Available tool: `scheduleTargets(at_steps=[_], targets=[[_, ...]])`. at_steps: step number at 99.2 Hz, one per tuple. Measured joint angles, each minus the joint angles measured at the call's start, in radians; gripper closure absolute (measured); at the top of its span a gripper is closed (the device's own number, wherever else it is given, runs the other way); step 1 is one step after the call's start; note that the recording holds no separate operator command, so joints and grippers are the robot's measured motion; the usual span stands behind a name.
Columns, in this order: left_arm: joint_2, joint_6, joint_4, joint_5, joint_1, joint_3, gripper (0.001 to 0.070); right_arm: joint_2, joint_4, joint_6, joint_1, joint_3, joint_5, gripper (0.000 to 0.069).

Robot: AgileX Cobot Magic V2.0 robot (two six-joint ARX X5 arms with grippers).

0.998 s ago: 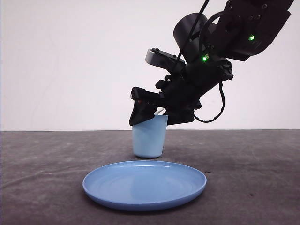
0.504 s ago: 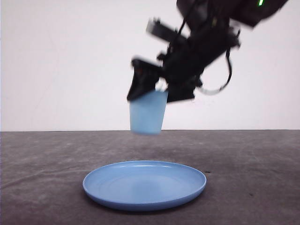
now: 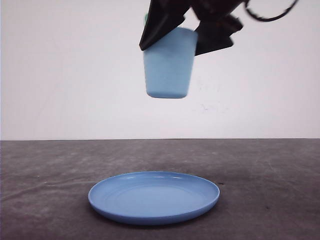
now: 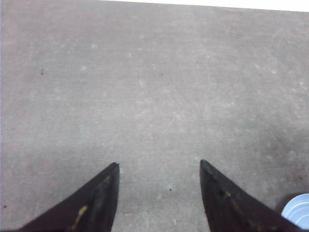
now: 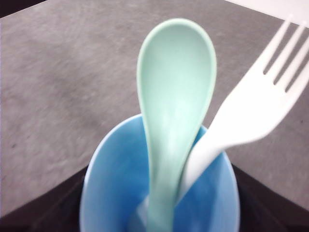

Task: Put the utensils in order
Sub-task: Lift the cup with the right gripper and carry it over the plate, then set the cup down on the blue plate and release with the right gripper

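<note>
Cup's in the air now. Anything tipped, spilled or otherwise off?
Nothing stands out. The right gripper holds the cup nearly upright above the plate, with the spoon and fork standing inside it. The left gripper is open over bare table.

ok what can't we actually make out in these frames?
- Front view: spoon and fork hidden by the cup's wall; right gripper cut off by the top edge.
- Right wrist view: handle ends of spoon and fork blurred deep in the cup; fingers mostly behind it.
- Left wrist view: plate cut off at the corner.
</note>
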State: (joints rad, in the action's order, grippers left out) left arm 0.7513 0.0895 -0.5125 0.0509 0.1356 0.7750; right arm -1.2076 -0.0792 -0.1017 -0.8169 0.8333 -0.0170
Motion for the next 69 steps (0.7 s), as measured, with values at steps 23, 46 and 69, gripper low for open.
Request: scheduleTargets(at_steps=[23,46,69], targets=[[0.0,0.0,0.0,0.0,0.0,0.0,0.0393,0.081,0.034,-0.035,-0.107,-0.177,0.097,0.0237],[0.0,0.0,0.0,0.0,0.0,0.0,0.0393,0.05,0.205,-0.037,-0.145,-0.304,0.126,0.0237],[0.0,0.0,0.0,0.0,0.0,0.0,0.0393,-0.076,0.342,-0.025,-0.145,-0.305,0.148,0.0237]])
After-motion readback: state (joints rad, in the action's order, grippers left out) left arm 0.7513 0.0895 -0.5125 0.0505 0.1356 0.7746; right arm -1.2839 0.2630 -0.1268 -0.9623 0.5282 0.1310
